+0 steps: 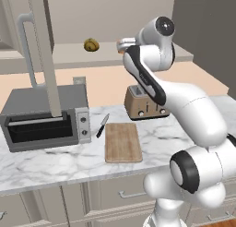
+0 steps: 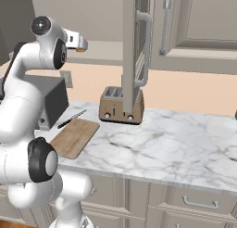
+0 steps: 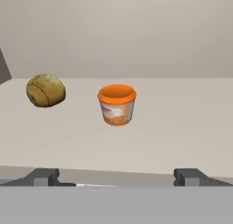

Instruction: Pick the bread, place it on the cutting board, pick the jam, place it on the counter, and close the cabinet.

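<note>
Bread (image 3: 45, 90) sits on the cabinet shelf (image 3: 182, 123), left of our gripper (image 3: 116, 178) line, while the jam (image 3: 117, 104) stands dead ahead. Our fingers are spread wide and empty, so we judge a leftward shift comes first.

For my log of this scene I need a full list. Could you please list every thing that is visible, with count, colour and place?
bread: 1, golden-brown, on the cabinet shelf, left of the jam
jam: 1, orange jar, on the shelf in front of the end effector
cabinet: 1, beige-grey, above the counter, door open
counter: 1, white marble with grey veins
board: 1, light-brown wood, on the counter, nothing on it
knife: 1, dark handle, on the counter left of the board
toaster: 1, brown, at the back of the counter
toaster oven: 1, grey, on the counter's left part
drawers: several, beige, below the counter
arm: 1, white
end effector: 1, dark fingertips, open, level with the shelf
</note>
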### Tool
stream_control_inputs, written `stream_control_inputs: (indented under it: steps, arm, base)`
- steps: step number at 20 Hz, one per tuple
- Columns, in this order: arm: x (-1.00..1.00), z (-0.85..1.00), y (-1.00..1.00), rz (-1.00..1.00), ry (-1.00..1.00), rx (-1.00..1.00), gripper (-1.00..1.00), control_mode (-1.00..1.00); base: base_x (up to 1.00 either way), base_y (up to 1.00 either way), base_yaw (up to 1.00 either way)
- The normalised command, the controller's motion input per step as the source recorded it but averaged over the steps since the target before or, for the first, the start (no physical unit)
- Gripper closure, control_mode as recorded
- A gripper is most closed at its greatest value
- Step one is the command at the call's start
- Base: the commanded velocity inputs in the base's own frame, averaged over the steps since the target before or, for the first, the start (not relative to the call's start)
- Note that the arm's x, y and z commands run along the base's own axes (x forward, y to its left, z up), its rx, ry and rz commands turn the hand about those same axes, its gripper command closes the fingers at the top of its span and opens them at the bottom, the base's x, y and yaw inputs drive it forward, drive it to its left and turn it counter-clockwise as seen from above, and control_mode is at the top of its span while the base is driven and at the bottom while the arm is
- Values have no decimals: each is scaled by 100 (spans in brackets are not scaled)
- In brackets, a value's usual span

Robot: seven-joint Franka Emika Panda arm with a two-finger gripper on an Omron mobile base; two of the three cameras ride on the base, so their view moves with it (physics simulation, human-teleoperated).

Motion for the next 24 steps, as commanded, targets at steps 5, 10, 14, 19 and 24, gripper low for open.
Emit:
stream_control_inputs:
  steps: [5,10,14,19,24]
  arm:
    - [21,0,0,0,0,0,-100,-100]
    - [21,2,0,0,0,0,-100,-100]
    - [19,0,0,0,0,0,-100,-100]
    - [19,0,0,0,0,0,-100,-100]
    - [18,0,0,0,0,0,-100,-100]
  base:
    - [0,0,0]
    - [0,0,0]
    - [0,0,0]
    - [0,0,0]
    - [0,0,0]
